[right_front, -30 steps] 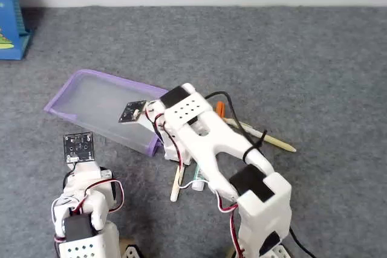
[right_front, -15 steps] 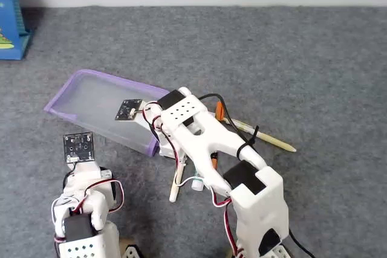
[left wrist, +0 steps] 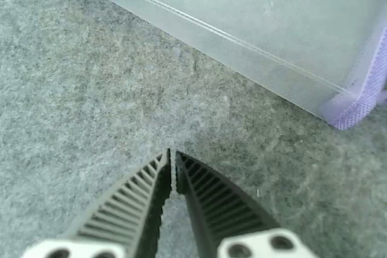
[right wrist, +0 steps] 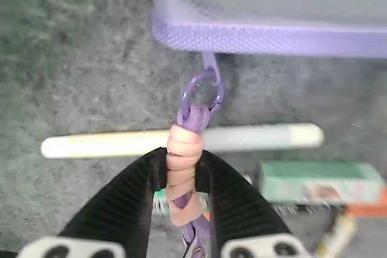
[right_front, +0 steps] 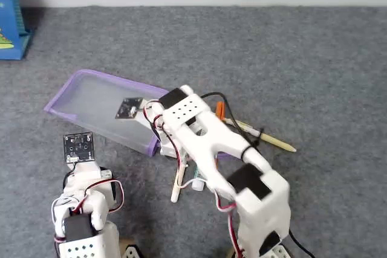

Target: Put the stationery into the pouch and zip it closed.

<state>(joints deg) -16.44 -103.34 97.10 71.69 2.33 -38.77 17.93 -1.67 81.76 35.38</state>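
The translucent pouch (right_front: 97, 104) with purple trim lies left of centre on the grey felt. My right arm (right_front: 199, 131) stretches over its near right corner. There my right gripper (right wrist: 181, 158) is shut on the zipper pull (right wrist: 184, 143), a peach bead on a purple cord hung from a purple ring (right wrist: 202, 92) at the pouch's edge (right wrist: 272, 34). Under the gripper lie a cream pen (right wrist: 109, 143), a green box (right wrist: 320, 182) and an orange item (right wrist: 363, 209). My left gripper (left wrist: 172, 156) is shut on nothing, low over the felt just short of the pouch's long side (left wrist: 254, 58).
A yellow pencil (right_front: 275, 141) and an orange piece (right_front: 220, 109) stick out to the right of the right arm. The cream pen (right_front: 177, 185) lies in front of the pouch. A blue box (right_front: 12, 22) stands at the far left by the wall.
The right arm shifted slightly to the left over the pouch's corner, its elbow dipping and rising again. The left arm kept still.
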